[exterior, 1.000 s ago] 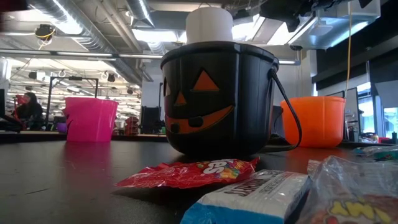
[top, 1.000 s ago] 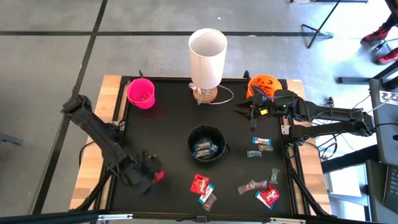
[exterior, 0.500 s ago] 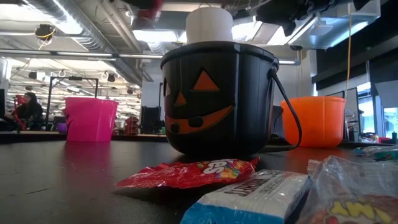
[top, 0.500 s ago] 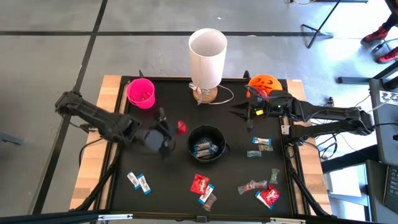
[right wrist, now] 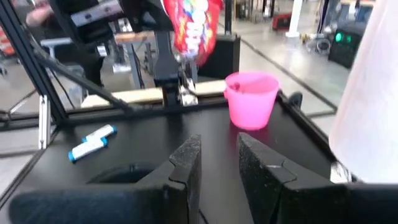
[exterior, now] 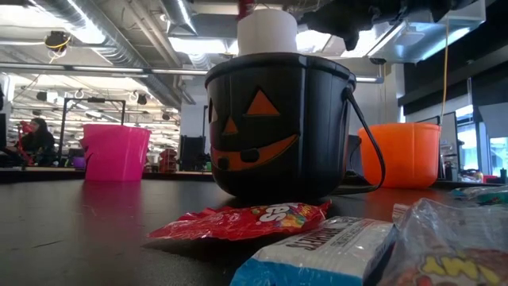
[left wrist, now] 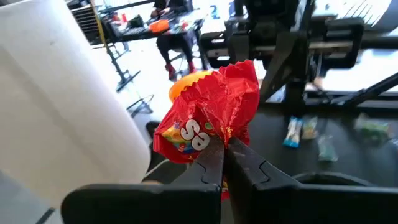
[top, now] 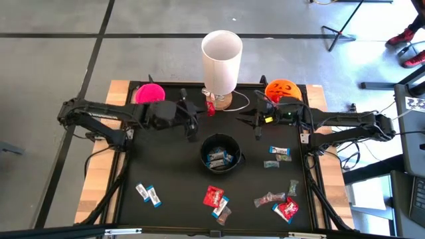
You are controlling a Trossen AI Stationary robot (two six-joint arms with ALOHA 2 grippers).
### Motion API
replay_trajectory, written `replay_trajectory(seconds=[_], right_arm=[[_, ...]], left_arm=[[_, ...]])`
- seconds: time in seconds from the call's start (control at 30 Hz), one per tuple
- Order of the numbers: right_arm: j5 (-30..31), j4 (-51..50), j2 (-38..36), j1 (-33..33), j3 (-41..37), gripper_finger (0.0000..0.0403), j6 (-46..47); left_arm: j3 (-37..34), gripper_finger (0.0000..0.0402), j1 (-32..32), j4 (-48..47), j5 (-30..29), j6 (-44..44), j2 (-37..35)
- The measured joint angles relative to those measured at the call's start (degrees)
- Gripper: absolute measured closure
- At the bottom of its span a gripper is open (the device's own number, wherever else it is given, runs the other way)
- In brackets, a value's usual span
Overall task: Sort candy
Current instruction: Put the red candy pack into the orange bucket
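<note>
My left gripper (top: pixel 202 111) is shut on a red candy packet (left wrist: pixel 208 118) high over the table's far middle, beside the tall white cylinder (top: pixel 221 53). My right gripper (top: pixel 254 121) hovers open and holding nothing, facing the left one across the black pumpkin bucket (top: pixel 219 153), which holds blue-and-white bars. The pink cup (top: pixel 149 93) stands at the far left, partly behind my left arm, and the orange pumpkin bucket (top: pixel 282 88) at the far right. More candy (top: pixel 212 196) lies flat on the near half of the mat. My left gripper pinches one crumpled end of the red packet (left wrist: pixel 217 146) between its two fingertips. The fingers reach nearly level from the table's left. The packet stands up above the fingertips, lifted clear of the table.
The white cylinder stands on a wooden base (top: pixel 219 101) with a cord. Loose sweets lie at the near left (top: pixel 148 194), near right (top: pixel 287 210) and right of the black bucket (top: pixel 279 153). A person (exterior: pixel 36 143) sits far off in the room.
My left gripper, shut on the red packet throughout, has swung from the near left of the table up and toward the far edge and right, turning from pointing down to nearly level. A blue-and-white bar it had covered now shows. My right gripper has edged toward the table's left.
</note>
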Motion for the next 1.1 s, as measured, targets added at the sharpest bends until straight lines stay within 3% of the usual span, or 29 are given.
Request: replay_trajectory(seconds=[0.17,0.37,0.53,0.83,1.1], right_arm=[[-0.1,7.4,2.6,0.0,0.0,0.0304,0.0],[-1.5,16.3,6.1,0.0,0.0,0.0304,0.2],[-1.4,16.9,6.5,0.0,1.3,0.0304,0.2],[2.7,23.3,9.0,0.0,2.6,0.0304,3.2],[10.8,23.0,12.5,0.0,2.5,0.0304,4.4]], left_arm=[[0.0,0.0401,1.6,3.9,4.3,-0.1,1.5],[0.0,0.0401,2.1,6.3,4.1,0.0,4.1],[0.0,0.0401,2.1,6.7,3.7,-0.4,4.2],[0.0,0.0401,3.2,8.2,-9.8,-0.4,6.6],[0.0,0.0401,4.2,11.1,-14.3,0.1,14.0]])
